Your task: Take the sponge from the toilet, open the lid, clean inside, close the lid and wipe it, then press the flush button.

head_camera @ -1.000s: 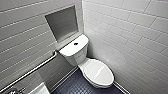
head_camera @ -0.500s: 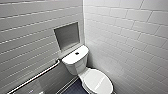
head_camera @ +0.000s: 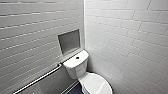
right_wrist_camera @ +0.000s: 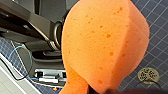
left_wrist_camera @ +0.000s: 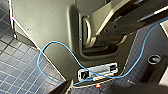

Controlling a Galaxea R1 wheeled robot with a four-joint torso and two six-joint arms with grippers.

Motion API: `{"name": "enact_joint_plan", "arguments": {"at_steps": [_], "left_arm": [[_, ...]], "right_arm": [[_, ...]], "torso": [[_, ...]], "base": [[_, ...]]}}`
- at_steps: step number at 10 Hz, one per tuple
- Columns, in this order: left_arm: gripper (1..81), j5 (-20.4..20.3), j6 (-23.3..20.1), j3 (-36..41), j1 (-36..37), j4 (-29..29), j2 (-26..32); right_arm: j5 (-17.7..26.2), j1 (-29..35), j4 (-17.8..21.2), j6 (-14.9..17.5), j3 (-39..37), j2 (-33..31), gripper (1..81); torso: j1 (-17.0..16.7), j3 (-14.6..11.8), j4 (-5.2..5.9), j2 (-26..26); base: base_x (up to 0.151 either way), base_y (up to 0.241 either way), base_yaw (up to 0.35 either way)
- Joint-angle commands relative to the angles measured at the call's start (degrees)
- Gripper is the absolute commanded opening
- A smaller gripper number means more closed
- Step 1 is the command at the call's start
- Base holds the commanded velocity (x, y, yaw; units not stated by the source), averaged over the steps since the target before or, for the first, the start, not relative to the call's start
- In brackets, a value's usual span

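- Sponge, orange-red, soft and full of small darker pores [right_wrist_camera: 105, 42], sits in the right gripper [right_wrist_camera: 100, 90]. The dark jaws are closed on its narrower part, and its big rounded end stands out from them.
- Behind the sponge, the right wrist view shows the dark blue tiled floor [right_wrist_camera: 157, 30]. A round metal drain cover with small holes [right_wrist_camera: 148, 75] is set in this floor, apart from the sponge.
- The white glossy ceramic toilet [head_camera: 82, 72] stands in the corner of the room, where two white tiled walls meet.
- The white glossy oval lid [head_camera: 97, 85] lies flat and closed over the bowl.
- The small round dark flush button [head_camera: 77, 57] is in the centre of the flat white tank top.
- A grey rectangular niche [head_camera: 69, 41] is set into the wall just above the tank. A long metal grab rail [head_camera: 37, 80] runs along the same wall and ends near the edge of the tank.
- The left gripper [left_wrist_camera: 102, 90] hangs over the dark floor tiles, close to the dark base of the robot. A thin blue cable [left_wrist_camera: 42, 57] loops across this base.
- I cannot tell whether the left gripper is open or closed.
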State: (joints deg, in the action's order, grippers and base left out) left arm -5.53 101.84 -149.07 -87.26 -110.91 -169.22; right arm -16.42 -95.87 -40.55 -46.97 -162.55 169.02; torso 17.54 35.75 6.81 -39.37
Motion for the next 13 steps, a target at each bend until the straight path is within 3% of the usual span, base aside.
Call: {"name": "enact_joint_plan", "arguments": {"at_steps": [1,4,5,6,7,8,9,11,12,13], "left_arm": [[81.1,2.37,-0.24,0.09,0.46,-0.63,-0.07],[81.1,2.37,-0.24,-0.35,0.82,-0.89,-0.16],[81.1,2.37,-0.24,-0.35,0.82,-0.8,-0.07],[81.1,2.37,-0.15,-0.35,0.82,-0.8,-0.07],[81.1,2.37,-0.24,-0.35,0.82,-0.8,-0.16],[81.1,2.37,-0.15,-0.35,0.82,-0.8,-0.16],[81.1,2.37,-0.15,-0.35,0.82,-0.8,-0.16],[81.1,2.37,-0.15,-0.35,0.82,-0.8,-0.16],[81.1,2.37,-0.15,-0.35,0.82,-0.8,-0.16],[81.1,2.37,-0.15,-0.35,0.82,-0.8,-0.16]], "right_arm": [[10.78,0.46,-0.24,-0.58,0.23,0.37,1.0],[14.65,1.32,0.89,0.21,0.76,1.33,1.0],[18.16,2.03,6.31,4.12,0.05,2.05,1.0],[18.53,2.39,16.3,17.52,0.23,2.05,1.0],[18.36,2.9,30.1,33.52,0.4,2.05,1.0],[18.1,2.92,41.5,47.72,1.35,1.96,1.0],[18.18,3.61,47.1,55.36,1.89,1.7,1.0],[18.18,4.85,48.37,56.55,1.98,2.48,1.0],[18.18,4.93,48.28,56.55,1.98,2.75,1.0],[18.18,5.02,48.36,56.55,1.98,2.84,1.0]], "torso": [[-3.65,0.02,0.0,5.67],[-7.71,-0.22,0.0,11.92],[-9.09,-0.22,0.0,14.06],[-10.53,-0.22,0.0,16.27],[-11.91,-0.22,0.0,18.41],[-13.29,-0.22,0.0,20.55],[-14.64,-0.22,0.0,22.65],[-17.37,-0.22,-0.02,26.87],[-17.54,-5.76,-0.02,28.94],[-17.54,-6.1,-0.02,30.69]], "base": [[0.0,0.0,0.0],[0.0,0.0,0.0],[0.0,0.0,0.0],[0.0,0.0,0.0],[0.0,0.0,0.0],[0.0,0.0,0.0],[0.0,0.0,0.0],[0.0,0.0,0.0],[0.0,0.0,0.0],[0.0,0.0,0.0]]}}
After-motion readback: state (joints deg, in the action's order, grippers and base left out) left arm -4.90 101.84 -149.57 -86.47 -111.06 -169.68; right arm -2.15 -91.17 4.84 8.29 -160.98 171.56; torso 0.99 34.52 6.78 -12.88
